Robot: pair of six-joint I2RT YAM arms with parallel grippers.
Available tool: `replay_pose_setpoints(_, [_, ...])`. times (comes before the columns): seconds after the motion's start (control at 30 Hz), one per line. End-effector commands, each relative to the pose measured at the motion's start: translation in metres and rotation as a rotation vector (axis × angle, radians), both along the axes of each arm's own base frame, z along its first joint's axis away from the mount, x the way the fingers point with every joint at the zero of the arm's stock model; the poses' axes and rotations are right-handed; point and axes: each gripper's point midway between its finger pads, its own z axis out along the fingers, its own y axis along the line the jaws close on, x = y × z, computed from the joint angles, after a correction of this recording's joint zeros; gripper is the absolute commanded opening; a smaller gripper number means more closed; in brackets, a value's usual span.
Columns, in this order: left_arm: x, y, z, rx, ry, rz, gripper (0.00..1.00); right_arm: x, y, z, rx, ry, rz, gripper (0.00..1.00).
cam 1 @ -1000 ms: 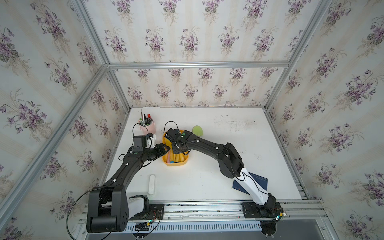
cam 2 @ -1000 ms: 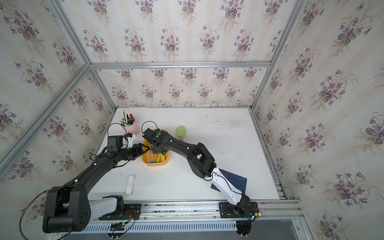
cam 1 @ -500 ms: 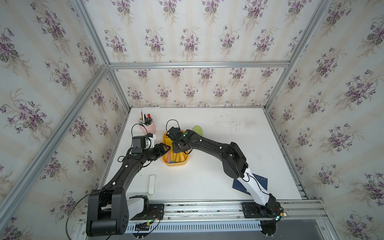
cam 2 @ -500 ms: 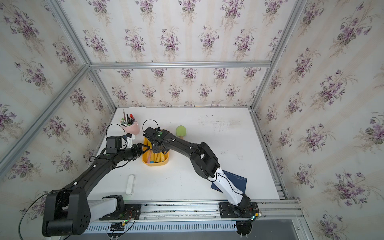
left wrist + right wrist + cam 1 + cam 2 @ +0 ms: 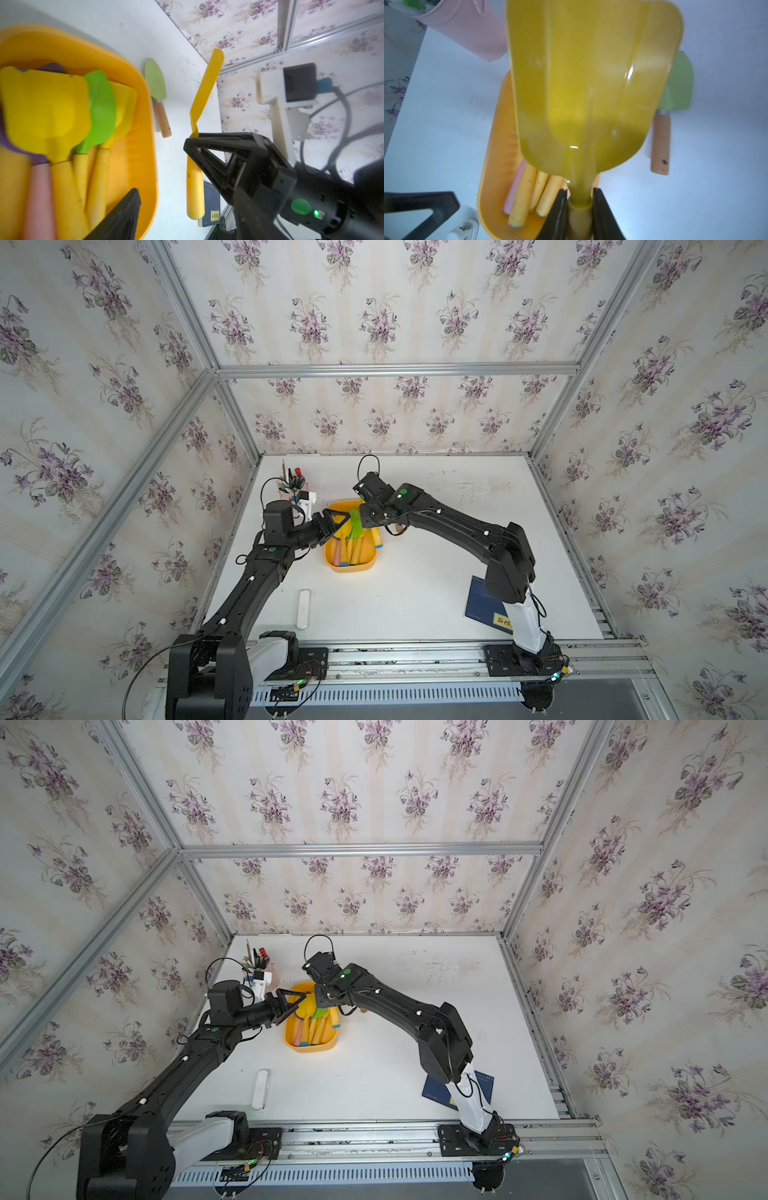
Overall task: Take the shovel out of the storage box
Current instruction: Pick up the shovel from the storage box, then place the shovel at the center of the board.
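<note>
My right gripper (image 5: 579, 199) is shut on the neck of a yellow shovel (image 5: 591, 83). It holds the shovel in the air above the right side of the yellow-orange storage box (image 5: 351, 568). In the left wrist view the shovel (image 5: 205, 89) hangs clear of the box (image 5: 149, 124). In both top views only its handle (image 5: 375, 537) (image 5: 333, 1017) shows under the right gripper (image 5: 368, 522). My left gripper (image 5: 334, 524) stands open at the box's left rim. One of its fingers (image 5: 124, 214) is over the inside. Several more shovels (image 5: 99, 108) lie in the box.
A green trowel (image 5: 675, 87) with a wooden handle lies on the table just beyond the box. A pink pen cup (image 5: 291, 489) stands at the back left. A white bar (image 5: 304, 608) lies near the front, and a blue booklet (image 5: 484, 605) sits by the right arm.
The right arm has risen and shifted with the yellow shovel, and it now covers the green trowel in the top views. The left gripper's jaws have stayed about as wide open.
</note>
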Motion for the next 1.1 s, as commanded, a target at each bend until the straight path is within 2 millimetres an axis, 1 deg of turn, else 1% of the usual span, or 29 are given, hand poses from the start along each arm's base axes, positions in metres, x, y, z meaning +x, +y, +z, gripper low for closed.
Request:
replay_pose_setpoints(0.0, [0.018, -0.023, 0.017, 0.006, -0.069, 0.026, 0.75, 0.01, -0.04, 0.002, -0.031, -0.009, -0.044, 0.06])
replay_pose_setpoints(0.1, [0.032, -0.049, 0.019, -0.005, -0.086, 0.004, 0.78, 0.02, -0.076, -0.003, -0.018, -0.004, -0.075, 0.06])
replay_pose_setpoints(0.17, [0.04, -0.063, 0.018, -0.019, -0.084, -0.016, 0.8, 0.028, -0.101, -0.013, -0.033, 0.015, -0.102, 0.06])
replay_pose_setpoints(0.2, [0.044, -0.072, 0.018, -0.017, -0.085, -0.03, 0.83, 0.032, -0.114, -0.019, -0.044, 0.032, -0.115, 0.06])
replay_pose_setpoints(0.23, [0.047, -0.078, 0.017, -0.01, -0.083, -0.04, 0.88, 0.036, -0.124, -0.024, -0.057, 0.041, -0.127, 0.07])
replay_pose_setpoints(0.27, [0.052, -0.086, 0.008, 0.004, -0.063, -0.05, 0.93, 0.04, -0.133, -0.03, -0.068, 0.055, -0.136, 0.07])
replay_pose_setpoints(0.3, [0.054, -0.093, 0.004, 0.014, -0.059, -0.054, 0.94, 0.043, -0.14, -0.036, -0.075, 0.071, -0.144, 0.07])
replay_pose_setpoints(0.37, [0.058, -0.106, 0.0, 0.025, -0.062, -0.066, 0.96, 0.049, -0.148, -0.046, -0.084, 0.095, -0.151, 0.08])
replay_pose_setpoints(0.43, [0.062, -0.118, -0.007, 0.04, -0.057, -0.071, 0.98, 0.055, -0.153, -0.058, -0.096, 0.118, -0.158, 0.08])
replay_pose_setpoints(0.5, [0.067, -0.13, -0.015, 0.035, -0.042, -0.083, 0.99, 0.059, -0.154, -0.073, -0.096, 0.159, -0.151, 0.08])
replay_pose_setpoints(0.6, [0.074, -0.138, -0.027, 0.011, -0.019, -0.081, 0.98, 0.063, -0.149, -0.088, -0.111, 0.194, -0.139, 0.08])
replay_pose_setpoints(0.7, [0.077, -0.138, -0.036, 0.021, -0.007, -0.072, 0.98, 0.067, -0.145, -0.102, -0.136, 0.227, -0.127, 0.09])
replay_pose_setpoints(0.73, [0.077, -0.136, -0.038, 0.036, -0.006, -0.069, 0.98, 0.079, -0.161, -0.105, -0.142, 0.238, -0.165, 0.09])
replay_pose_setpoints(0.77, [0.076, -0.133, -0.04, 0.065, -0.004, -0.062, 0.98, 0.081, -0.161, -0.109, -0.152, 0.247, -0.166, 0.09])
replay_pose_setpoints(0.8, [0.076, -0.13, -0.042, 0.095, -0.002, -0.056, 0.98, 0.082, -0.161, -0.113, -0.159, 0.257, -0.169, 0.09])
replay_pose_setpoints(0.87, [0.074, -0.124, -0.043, 0.137, -0.003, -0.043, 0.98, 0.082, -0.161, -0.119, -0.173, 0.28, -0.177, 0.13])
replay_pose_setpoints(0.9, [0.074, -0.122, -0.044, 0.15, -0.004, -0.04, 0.98, 0.082, -0.162, -0.121, -0.181, 0.288, -0.179, 0.14])
replay_pose_setpoints(1.07, [0.074, -0.122, -0.046, 0.171, -0.004, -0.053, 0.98, 0.086, -0.159, -0.13, -0.2, 0.322, -0.177, 0.13])
